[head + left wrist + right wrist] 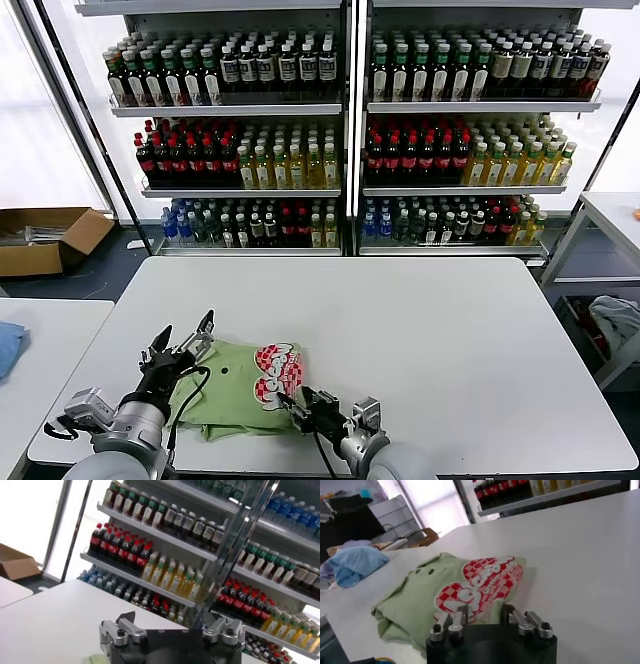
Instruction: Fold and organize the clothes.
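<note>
One of the clothes, a light green polo shirt (225,395) with a red-and-white checkered print, lies folded near the front left of the white table (450,350). My left gripper (188,325) is open and raised over the shirt's left edge with nothing between its fingers; the left wrist view shows it (172,622) facing the shelves. My right gripper (290,402) sits low at the shirt's near right edge. In the right wrist view the shirt (420,595) lies just ahead, and the right gripper (485,611) has its fingers apart at the printed hem.
Shelves of drink bottles (340,130) stand behind the table. A side table (50,340) on the left carries a blue cloth (8,345). A cardboard box (45,238) sits on the floor at far left. A pale fabric bundle (615,320) lies at the right.
</note>
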Controlling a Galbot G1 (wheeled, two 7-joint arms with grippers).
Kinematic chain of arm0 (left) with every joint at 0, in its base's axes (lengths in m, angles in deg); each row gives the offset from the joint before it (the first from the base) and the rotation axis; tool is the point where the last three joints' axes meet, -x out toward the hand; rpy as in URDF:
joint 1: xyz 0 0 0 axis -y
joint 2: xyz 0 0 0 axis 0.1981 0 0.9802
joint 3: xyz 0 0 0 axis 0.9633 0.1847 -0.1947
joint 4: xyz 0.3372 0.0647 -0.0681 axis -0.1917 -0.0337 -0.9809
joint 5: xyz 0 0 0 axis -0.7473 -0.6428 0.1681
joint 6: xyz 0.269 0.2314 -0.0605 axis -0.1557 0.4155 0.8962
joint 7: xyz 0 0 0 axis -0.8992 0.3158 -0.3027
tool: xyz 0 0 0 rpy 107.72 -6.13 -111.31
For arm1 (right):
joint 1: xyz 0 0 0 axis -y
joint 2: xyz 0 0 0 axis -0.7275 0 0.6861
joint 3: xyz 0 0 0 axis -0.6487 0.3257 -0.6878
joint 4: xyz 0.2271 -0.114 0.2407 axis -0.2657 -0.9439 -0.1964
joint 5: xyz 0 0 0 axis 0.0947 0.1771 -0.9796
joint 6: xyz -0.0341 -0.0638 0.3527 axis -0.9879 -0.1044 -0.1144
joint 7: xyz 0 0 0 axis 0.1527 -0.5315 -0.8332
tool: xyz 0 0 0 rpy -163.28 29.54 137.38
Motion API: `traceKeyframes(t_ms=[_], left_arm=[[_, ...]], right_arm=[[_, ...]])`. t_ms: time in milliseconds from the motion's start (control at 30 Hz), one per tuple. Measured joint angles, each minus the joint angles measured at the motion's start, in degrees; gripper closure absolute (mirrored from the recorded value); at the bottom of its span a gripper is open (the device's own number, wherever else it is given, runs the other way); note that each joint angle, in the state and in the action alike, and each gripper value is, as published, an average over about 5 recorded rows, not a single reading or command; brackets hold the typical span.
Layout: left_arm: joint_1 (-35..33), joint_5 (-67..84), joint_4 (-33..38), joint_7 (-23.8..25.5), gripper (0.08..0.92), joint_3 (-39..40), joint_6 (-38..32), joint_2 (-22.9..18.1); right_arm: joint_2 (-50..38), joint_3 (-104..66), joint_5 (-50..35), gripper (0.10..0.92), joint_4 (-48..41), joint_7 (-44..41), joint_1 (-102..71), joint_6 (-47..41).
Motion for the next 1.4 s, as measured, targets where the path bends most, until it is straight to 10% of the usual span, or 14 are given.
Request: traceKeyframes(t_ms=[333, 733, 1400], left_arm=[[-0.24, -0.73, -0.34, 0.09, 0.177, -0.79, 0.0, -0.89], [-0.48, -1.54, -0.44, 0.15, 0.177, -0.4, 0.0, -1.98], [-0.83, -2.03, 0.04, 0.39, 0.177, 0.58, 0.06, -2.79]], right_arm=[[-2.4, -1.45, 5.27, 0.895, 1.59, -4.28, -0.01, 0.83], [-11.28, -12.75, 7.97, 0.908, 8.36, -8.66, -7.23, 3.56], [-15.13, -26.17, 8.35, 0.396, 16.1, -4.9, -14.35, 5.47]])
